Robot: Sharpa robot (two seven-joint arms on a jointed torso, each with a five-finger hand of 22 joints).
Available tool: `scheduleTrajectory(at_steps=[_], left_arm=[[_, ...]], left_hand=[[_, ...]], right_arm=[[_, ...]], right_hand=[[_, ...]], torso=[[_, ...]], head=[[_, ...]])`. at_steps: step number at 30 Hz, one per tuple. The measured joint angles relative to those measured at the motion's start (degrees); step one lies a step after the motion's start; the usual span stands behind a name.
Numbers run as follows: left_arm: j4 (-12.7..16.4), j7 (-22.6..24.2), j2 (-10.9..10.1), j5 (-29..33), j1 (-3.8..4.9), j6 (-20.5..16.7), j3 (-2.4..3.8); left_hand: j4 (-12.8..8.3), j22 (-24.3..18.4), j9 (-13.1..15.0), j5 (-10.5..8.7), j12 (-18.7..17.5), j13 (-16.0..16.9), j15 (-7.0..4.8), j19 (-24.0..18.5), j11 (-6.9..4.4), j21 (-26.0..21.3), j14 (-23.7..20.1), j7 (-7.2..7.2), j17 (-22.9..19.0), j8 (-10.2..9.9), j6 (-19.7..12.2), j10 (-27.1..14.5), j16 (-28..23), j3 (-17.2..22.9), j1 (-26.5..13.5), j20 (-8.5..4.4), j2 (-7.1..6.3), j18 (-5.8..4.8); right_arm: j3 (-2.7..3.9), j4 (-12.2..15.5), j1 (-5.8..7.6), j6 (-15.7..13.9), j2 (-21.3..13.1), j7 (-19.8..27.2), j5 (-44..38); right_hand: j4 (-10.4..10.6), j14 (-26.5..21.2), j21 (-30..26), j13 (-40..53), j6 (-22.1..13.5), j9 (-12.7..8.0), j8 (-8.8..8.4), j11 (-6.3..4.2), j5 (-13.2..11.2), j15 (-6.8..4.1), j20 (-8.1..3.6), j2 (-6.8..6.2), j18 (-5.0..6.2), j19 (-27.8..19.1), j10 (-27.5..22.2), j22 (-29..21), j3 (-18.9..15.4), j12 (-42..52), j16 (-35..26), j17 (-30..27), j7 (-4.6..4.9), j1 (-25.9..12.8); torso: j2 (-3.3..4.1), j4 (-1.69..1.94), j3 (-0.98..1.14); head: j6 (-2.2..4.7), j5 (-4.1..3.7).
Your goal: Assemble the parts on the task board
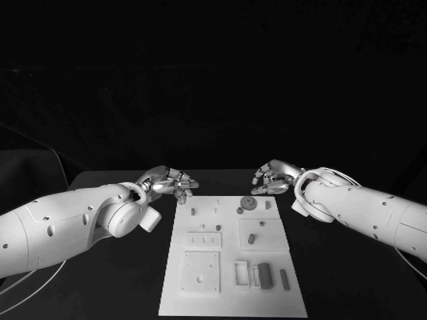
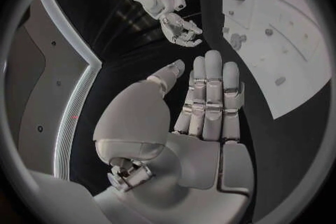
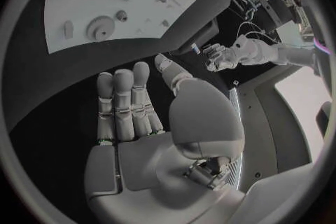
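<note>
Meanwhile, task board (image 1: pixel 235 267) between and nearer than both, left robot hand (image 1: pixel 171 183) empty, fingers apart, right robot hand (image 1: pixel 275 176) likewise.

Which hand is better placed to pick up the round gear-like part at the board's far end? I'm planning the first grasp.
Probably the right hand: it hovers open just beyond the round part, nearer than the left hand, which sits off the task board's opposite far corner.

Two smooth white arms with small dark screw holes, thin cables alongside; silver segmented left hand (image 1: pixel 168 183) and right hand (image 1: pixel 274 177).
</note>
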Motion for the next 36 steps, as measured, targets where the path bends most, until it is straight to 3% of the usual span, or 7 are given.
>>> scheduleTrajectory(at_steps=[5,9,17,24,36], left_arm=[[0.5,0.1,-0.7,0.0,0.04,0.0,0.06],[1.1,0.1,-1.0,0.0,0.03,0.0,0.14],[1.9,0.2,-1.1,0.0,0.04,0.0,0.23],[1.8,0.0,-0.8,0.0,0.04,-0.1,0.29],[2.2,-0.5,-1.2,0.0,0.11,-0.4,0.39]], left_hand=[[0.2,0.0,0.0,0.0,0.0,0.0,0.0,0.0,0.0,0.0,0.0,0.0,0.1,0.0,0.0,0.0,0.0,-0.2,-0.2,0.0,-0.22,-0.01],[0.2,0.0,0.0,0.0,0.0,0.0,0.0,0.0,0.0,0.0,0.0,0.0,0.1,0.0,0.0,0.0,0.0,-0.2,-0.2,0.0,-0.22,-0.03],[0.2,0.0,0.0,0.0,0.0,0.0,0.0,0.0,0.0,0.0,0.0,0.0,0.2,0.0,0.0,0.0,0.0,-0.2,-0.2,0.0,-0.21,-0.06],[0.3,0.0,0.0,0.0,0.0,0.0,-0.01,0.0,0.0,0.0,0.0,0.0,0.2,0.0,0.0,0.0,0.0,-0.3,-0.3,0.0,-0.3,-0.09],[0.3,0.0,0.0,0.0,0.0,0.0,-0.01,0.0,0.0,0.0,0.0,0.0,0.2,0.0,0.0,0.0,0.0,-0.3,-0.4,0.01,-0.43,-0.19]], right_arm=[[0.03,0.1,0.01,-0.1,1.2,-1.2,-6.0],[0.03,0.0,-0.01,-0.1,1.7,-2.4,-9.8],[0.01,-0.4,-0.46,0.0,2.7,-4.2,-14.1],[0.01,-1.1,-1.12,0.1,3.0,-5.3,-16.0],[0.03,-1.1,-1.44,0.3,3.1,-5.8,-16.9]], right_hand=[[0.3,1.4,6.1,7.9,-0.9,-1.3,-0.3,-1.65,0.0,-2.05,-1.2,0.01,1.68,3.4,-0.6,2.7,-1.3,10.6,11.0,7.1,-0.37,0.0],[0.5,2.2,7.4,10.3,-3.4,-2.1,-1.01,-2.19,0.0,-2.78,-1.86,0.01,1.71,4.2,-0.7,3.6,-1.4,13.9,14.5,9.3,-0.41,0.0],[0.5,2.5,7.4,12.2,-5.1,-2.7,-1.01,-2.37,0.0,-3.12,-2.02,0.01,1.76,4.7,-0.9,4.3,-1.5,16.5,17.4,10.9,-0.32,0.0],[0.5,3.4,7.4,13.2,-5.1,-2.8,-1.01,-2.67,0.0,-3.55,-2.12,0.01,2.61,5.2,-0.6,4.8,-1.5,18.0,19.6,13.0,-0.32,0.0],[0.5,4.5,7.5,14.0,-5.2,-2.8,-0.45,-2.67,0.0,-3.21,-2.22,0.02,2.65,5.5,-0.6,5.2,-1.4,19.1,21.8,15.8,-0.45,0.0]], torso=[[1.13,0.38,-0.02],[2.18,0.57,-0.02],[4.21,0.9,0.04],[5.73,1.24,-0.08],[7.69,1.75,-0.3]], head=[[0.38,-0.3],[0.93,-0.52],[1.56,-1.15],[2.08,-1.82],[3.0,-1.78]])
